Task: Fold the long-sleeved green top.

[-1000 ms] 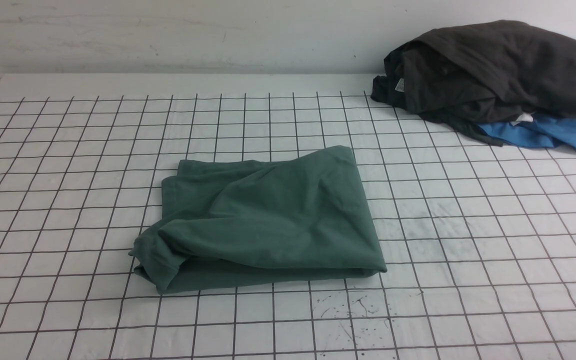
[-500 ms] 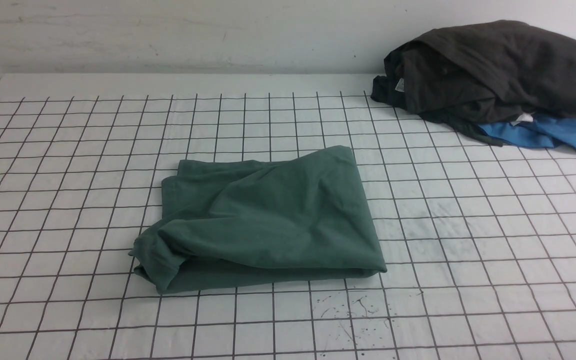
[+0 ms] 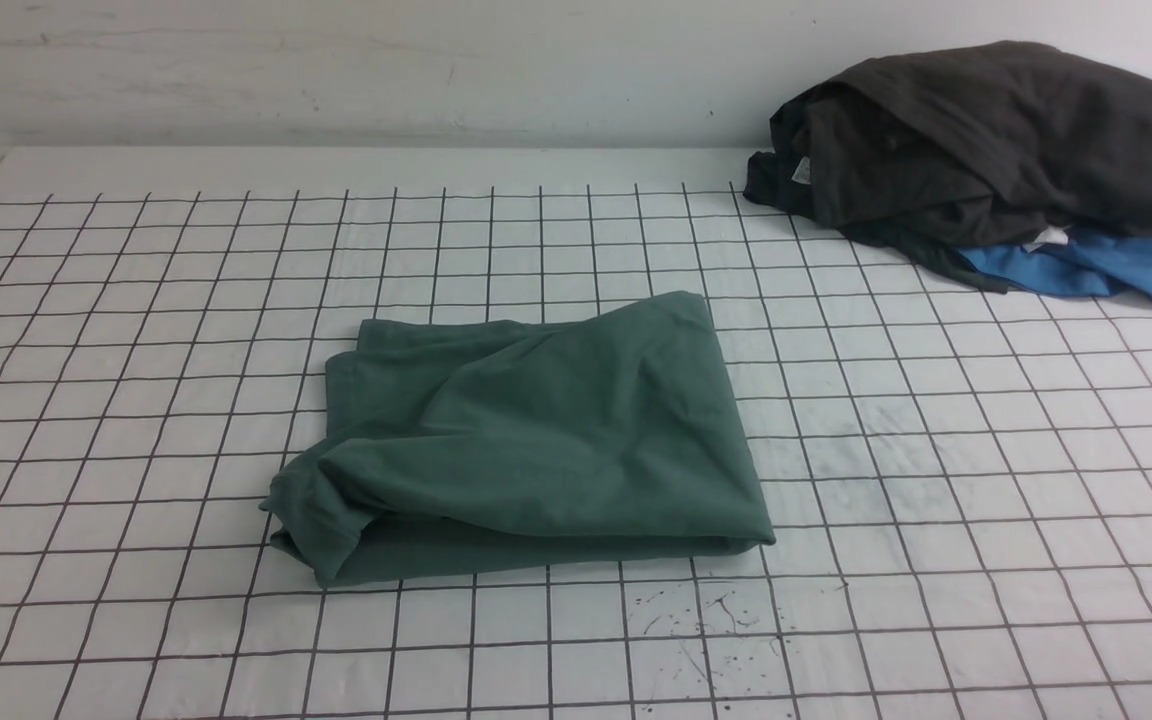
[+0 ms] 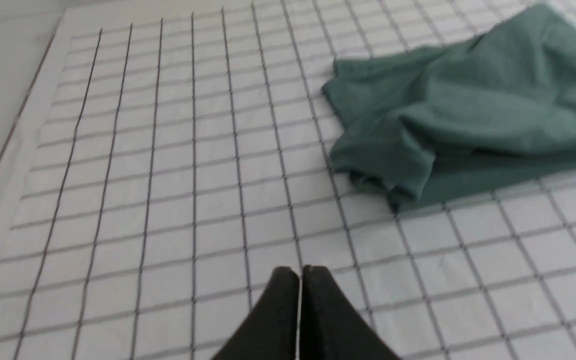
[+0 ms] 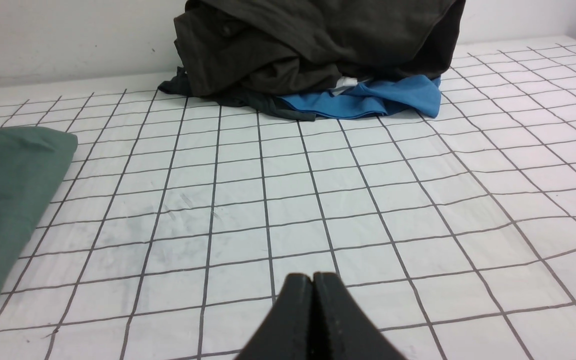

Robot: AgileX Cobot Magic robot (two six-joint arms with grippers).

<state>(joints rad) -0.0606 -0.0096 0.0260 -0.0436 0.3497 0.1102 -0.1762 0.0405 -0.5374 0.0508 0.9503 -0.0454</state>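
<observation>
White gridded table [image 3: 936, 450] against scuffed white wall [image 3: 336, 70].

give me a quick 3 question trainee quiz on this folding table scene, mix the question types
1. True or false: the dull green cotton top lies in a folded bundle on the white grid-lined table.
2. Which garment lies at the bottom of the pile at the table's far right? A) bright blue garment B) dark grey-black garment C) red towel
3. Fill in: the left hand and right hand are both ____, holding nothing.

Key: 1 true; 2 A; 3 shut
</observation>
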